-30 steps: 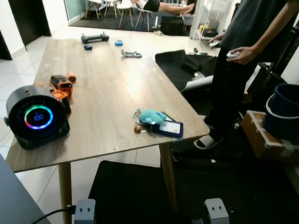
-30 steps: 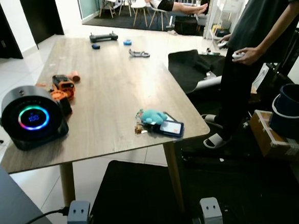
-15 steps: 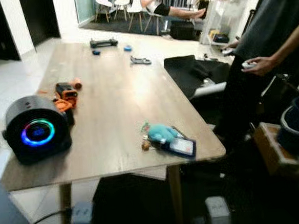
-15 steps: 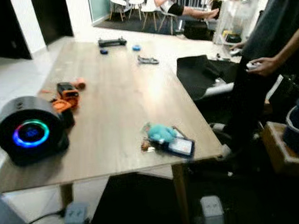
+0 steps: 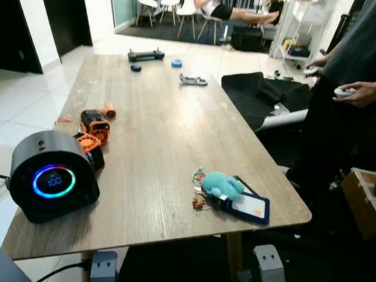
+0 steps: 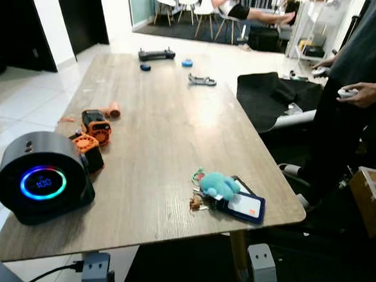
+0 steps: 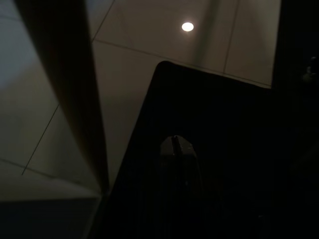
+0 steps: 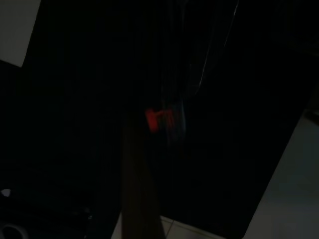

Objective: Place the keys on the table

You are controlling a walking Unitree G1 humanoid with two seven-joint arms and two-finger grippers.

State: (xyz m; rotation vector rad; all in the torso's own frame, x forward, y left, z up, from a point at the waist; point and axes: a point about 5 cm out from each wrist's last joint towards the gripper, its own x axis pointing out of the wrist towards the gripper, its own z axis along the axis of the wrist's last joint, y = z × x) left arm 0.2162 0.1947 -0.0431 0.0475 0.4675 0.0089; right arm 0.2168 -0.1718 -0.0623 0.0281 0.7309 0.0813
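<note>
Left hand point(image 7: 175, 149) closed, murky in shade; right hand's state unreadable. Keys point(image 5: 201, 202) half-hidden under teal plush point(image 5: 221, 185), lower right of surface point(image 5: 149, 137).

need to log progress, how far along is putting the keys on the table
Looks done: the bunch of keys with a teal plush charm and dark blue card holder lies on the long wooden table, near its right front corner. Nothing is in hand; both arms hang below the table edge. Nothing visibly remains.
</note>
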